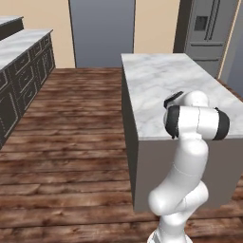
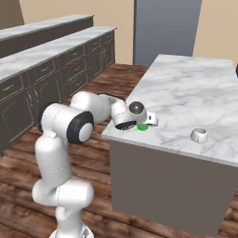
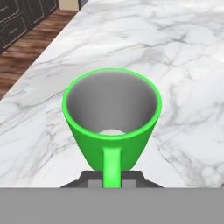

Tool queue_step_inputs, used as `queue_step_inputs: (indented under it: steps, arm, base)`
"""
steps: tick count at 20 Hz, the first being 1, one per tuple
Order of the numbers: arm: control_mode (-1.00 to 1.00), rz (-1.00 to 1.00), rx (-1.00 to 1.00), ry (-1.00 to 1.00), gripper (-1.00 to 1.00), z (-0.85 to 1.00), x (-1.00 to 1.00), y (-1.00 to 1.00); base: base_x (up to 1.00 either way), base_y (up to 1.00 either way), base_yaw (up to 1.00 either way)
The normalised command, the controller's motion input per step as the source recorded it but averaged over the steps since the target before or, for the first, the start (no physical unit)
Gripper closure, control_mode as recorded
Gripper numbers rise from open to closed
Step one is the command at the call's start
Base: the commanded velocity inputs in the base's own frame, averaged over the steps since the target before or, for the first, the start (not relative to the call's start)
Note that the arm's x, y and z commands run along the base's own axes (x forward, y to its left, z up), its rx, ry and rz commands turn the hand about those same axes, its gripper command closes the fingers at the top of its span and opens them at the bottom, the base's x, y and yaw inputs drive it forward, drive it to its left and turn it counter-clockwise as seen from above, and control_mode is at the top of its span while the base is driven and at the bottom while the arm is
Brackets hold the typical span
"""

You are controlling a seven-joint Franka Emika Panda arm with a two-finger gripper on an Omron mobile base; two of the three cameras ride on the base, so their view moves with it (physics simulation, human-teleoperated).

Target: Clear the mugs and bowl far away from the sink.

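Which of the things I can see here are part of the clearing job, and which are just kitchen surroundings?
Part of the job:
- green mug, fingers shut on its handle
- white mug, standing on the island counter

Just surroundings:
- refrigerator
- dark cabinets along the wall
- wooden floor

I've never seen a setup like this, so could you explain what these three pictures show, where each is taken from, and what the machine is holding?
It is one white robot arm in a computer-drawn kitchen. Two pictures come from cameras behind it, to its left and right, looking over a marble island counter. The third comes from a camera on the hand itself, looking along the gripper. That gripper is shut on the handle of a green mug, which stands upright near the counter's edge. The right picture also shows a white mug farther along the counter.
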Motion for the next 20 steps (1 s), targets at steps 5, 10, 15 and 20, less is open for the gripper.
queue_step_inputs:
  steps: [5,10,15,20]
  arm:
    - [-1.00,0.00,0.00,0.00,-1.00,0.00,0.01,0.00]
    - [-1.00,0.00,0.00,0.00,-1.00,0.04,0.00,0.00]
    - [-1.00,-0.09,0.00,0.00,-1.00,0.70,0.00,0.06]
    - [-1.00,-0.22,0.00,0.01,-1.00,1.00,-0.28,0.01]
  base:
    - [0.00,0.00,0.00]
    - [0.00,0.00,0.00]
    - [0.00,0.00,0.00]
    - [0.00,0.00,0.00]
